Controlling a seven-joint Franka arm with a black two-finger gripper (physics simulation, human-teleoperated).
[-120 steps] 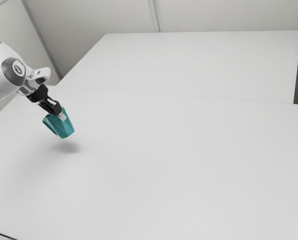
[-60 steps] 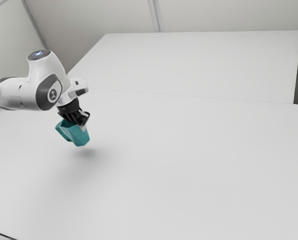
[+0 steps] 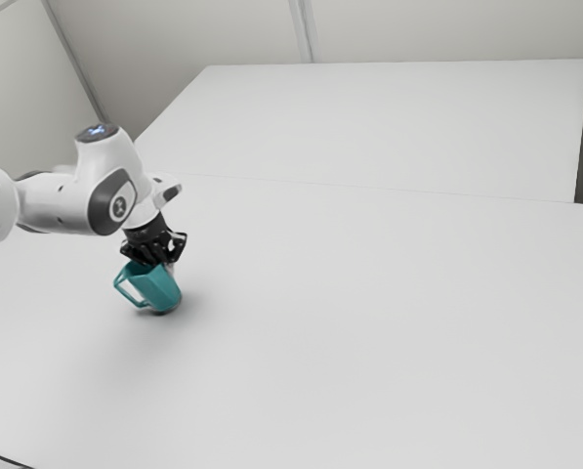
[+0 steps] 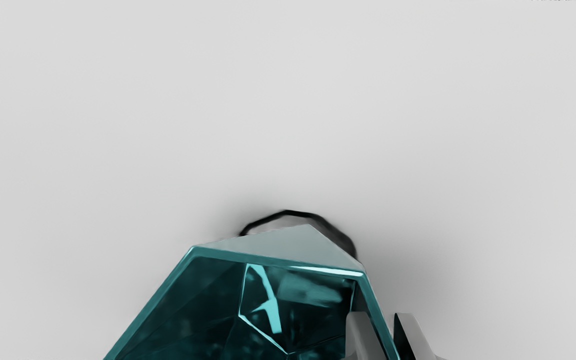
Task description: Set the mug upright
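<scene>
Mug held by its side, found tilted

My gripper (image 3: 164, 266) is pinching the side of the teal mug (image 3: 156, 287): one finger (image 4: 360, 332) sits inside the mug, the other (image 4: 413, 332) outside. The mug leans, its mouth up and toward the exterior view's left, its handle (image 3: 127, 291) on that same side. Its base is low over the table (image 3: 369, 322); contact between them cannot be confirmed. Well beyond the mug stands a pale wall (image 3: 447, 29).
</scene>
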